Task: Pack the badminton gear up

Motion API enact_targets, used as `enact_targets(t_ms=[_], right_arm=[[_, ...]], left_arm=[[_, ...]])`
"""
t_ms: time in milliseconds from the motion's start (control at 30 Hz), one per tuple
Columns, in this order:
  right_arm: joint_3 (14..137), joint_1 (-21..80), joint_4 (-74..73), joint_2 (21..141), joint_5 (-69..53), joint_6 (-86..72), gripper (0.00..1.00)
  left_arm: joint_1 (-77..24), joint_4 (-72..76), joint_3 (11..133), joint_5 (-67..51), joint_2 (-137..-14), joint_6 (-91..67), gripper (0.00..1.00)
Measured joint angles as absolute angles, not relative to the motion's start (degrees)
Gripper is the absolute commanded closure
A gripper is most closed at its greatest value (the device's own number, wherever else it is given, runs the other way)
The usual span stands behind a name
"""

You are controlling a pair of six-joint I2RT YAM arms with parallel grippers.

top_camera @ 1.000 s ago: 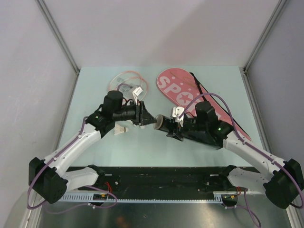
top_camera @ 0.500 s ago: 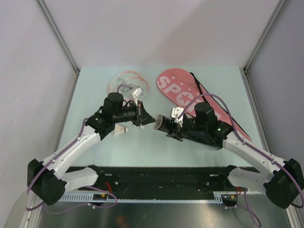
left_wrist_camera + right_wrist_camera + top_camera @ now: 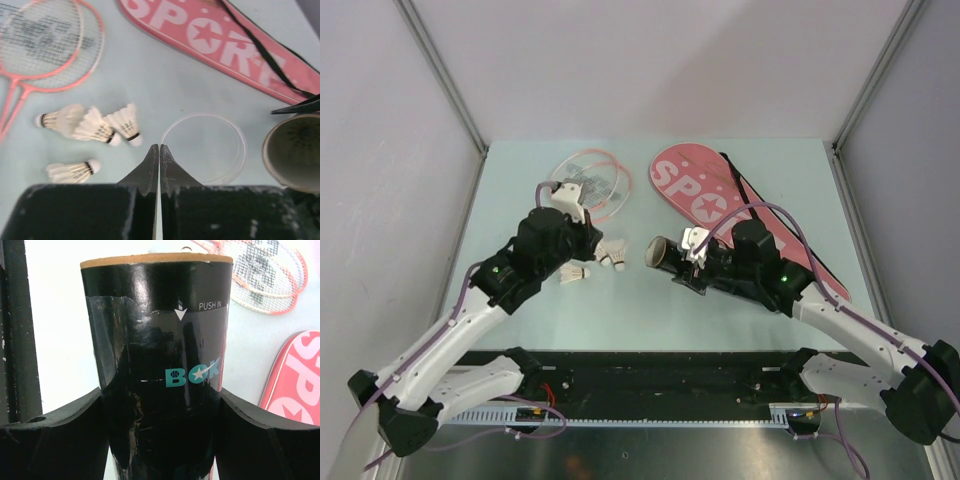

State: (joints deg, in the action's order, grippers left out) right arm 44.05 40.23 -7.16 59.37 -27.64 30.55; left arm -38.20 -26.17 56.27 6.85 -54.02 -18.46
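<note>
Table point(image 3: 620, 310) first: I see a smooth pale-green sheet, boxed in by plain grey walls point(image 3: 650, 60) with metal corner posts. My left end effector point(image 3: 159, 148) has its fingers pressed together, near a cluster of white feather shuttlecocks point(image 3: 97, 129) with dark bands. A thin clear plastic lid is held by its edge in those fingers. My right end effector point(image 3: 160, 410) is clamped on the glossy black tube point(image 3: 155, 315), whose cardboard-rimmed mouth faces left. Pink strung rackets point(image 3: 45, 45) lie far left, and the long pink cover point(image 3: 700, 195) with its black strap lies far right.
</note>
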Motion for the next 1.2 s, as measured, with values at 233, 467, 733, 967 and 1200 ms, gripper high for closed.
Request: enact_targets(t_ms=[233, 467, 733, 967, 1200], right_arm=[[43.9, 40.2, -8.1, 59.4, -26.2, 30.6, 1.0], [43.6, 42.5, -8.2, 58.7, -10.9, 27.6, 1.0], [41.4, 42.7, -7.2, 46.4, 7.5, 23.9, 1.0], [41.4, 42.4, -4.5, 42.2, 7.8, 23.5, 1.0], [40.9, 42.4, -4.6, 45.5, 5.6, 23.3, 1.0]], left_arm=[[-36.0, -29.4, 57.7, 1.2, -52.1, -18.1, 1.0], [-36.2, -28.3, 58.0, -2.9, -56.5, -20.7, 1.0], [-47.0, -27.3, 57.3, 7.7, -78.8, -26.1, 1.0], [-49.0, -24.6, 58.9, 10.5, -89.8, -30.2, 0.63], [-49.0, -23.4, 60.4, 10.9, -94.1, -31.7, 0.39]])
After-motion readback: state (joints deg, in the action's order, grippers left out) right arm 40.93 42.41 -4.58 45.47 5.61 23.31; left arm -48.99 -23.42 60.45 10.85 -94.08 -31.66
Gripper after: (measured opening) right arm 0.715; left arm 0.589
